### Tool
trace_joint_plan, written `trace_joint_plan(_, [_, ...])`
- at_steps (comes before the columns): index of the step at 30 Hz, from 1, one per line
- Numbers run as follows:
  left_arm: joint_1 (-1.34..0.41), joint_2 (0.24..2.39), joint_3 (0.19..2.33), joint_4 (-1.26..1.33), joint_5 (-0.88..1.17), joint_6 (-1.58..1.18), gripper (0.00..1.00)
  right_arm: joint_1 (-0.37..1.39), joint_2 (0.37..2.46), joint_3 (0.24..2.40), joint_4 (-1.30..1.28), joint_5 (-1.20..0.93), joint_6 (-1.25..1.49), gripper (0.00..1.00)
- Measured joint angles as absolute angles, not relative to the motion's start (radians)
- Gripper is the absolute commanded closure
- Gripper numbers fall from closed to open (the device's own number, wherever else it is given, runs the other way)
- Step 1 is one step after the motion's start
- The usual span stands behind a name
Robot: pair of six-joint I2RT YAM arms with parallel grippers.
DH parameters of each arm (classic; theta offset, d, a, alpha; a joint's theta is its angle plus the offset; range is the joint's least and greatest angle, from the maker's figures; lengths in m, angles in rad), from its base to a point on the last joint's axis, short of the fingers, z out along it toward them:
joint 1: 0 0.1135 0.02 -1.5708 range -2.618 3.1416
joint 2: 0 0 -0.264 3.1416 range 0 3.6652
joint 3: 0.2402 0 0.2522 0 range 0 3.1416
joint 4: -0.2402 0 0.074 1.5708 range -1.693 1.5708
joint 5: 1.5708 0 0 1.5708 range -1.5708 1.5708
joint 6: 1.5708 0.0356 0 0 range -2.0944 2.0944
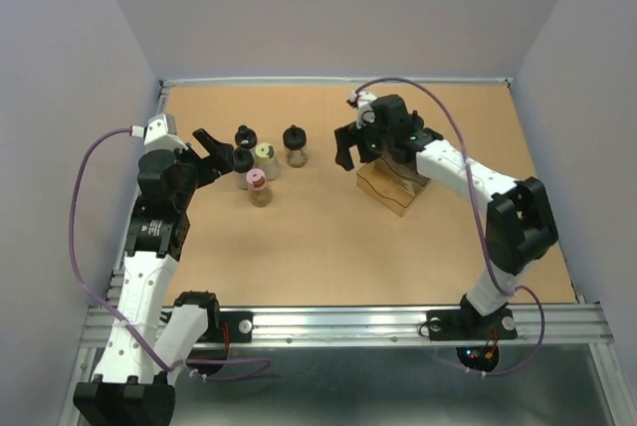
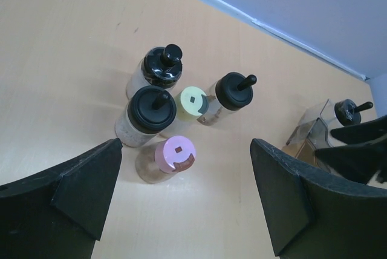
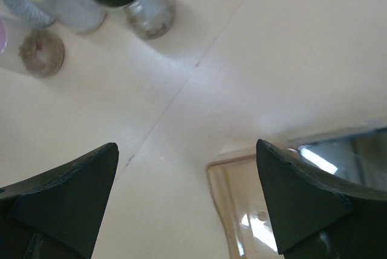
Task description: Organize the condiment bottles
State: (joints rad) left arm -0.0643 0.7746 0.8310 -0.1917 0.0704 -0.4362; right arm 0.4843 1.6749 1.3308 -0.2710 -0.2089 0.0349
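The left tool (image 1: 213, 148) is spread wide and holds nothing. It hovers at the 9 o'clock side of the loose condiment bottles (image 1: 265, 155) and touches none of them. Four stand upright in a tight group toward 10 o'clock on the table (image 1: 299, 257). Two black-capped ones are nearest the tool, with the yellow-green-capped bottle (image 2: 193, 102) beside them and the pink-capped bottle (image 2: 175, 153) at the group's 6 o'clock. Another black-capped bottle (image 1: 295, 140) stands a little apart at its 3 o'clock. In the left wrist view a sixth bottle (image 2: 347, 109) seems to stand in the amber-tinted box (image 1: 390, 192), toward 2 o'clock. The right tool (image 1: 350, 150) is likewise wide and empty, over the table by the box's 10 o'clock corner.

I judge the work early: one bottle apparently housed, five to go. The next move calls for closing on a single bottle, likely the black-capped one standing apart, without toppling its neighbours.
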Motion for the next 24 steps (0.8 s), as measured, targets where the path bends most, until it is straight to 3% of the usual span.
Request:
trace_joint_plan(8, [-0.065, 0.716, 0.826, -0.205, 0.062, -0.443, 0.01, 0.621, 1.904, 1.48, -0.257, -0.154, 0.002, 0.0])
trace_joint_plan(24, [-0.065, 0.684, 0.826, -0.268, 0.023, -0.442, 0.01, 0.654, 2.18, 1.758, -0.171, -0.127, 0.023, 0.0])
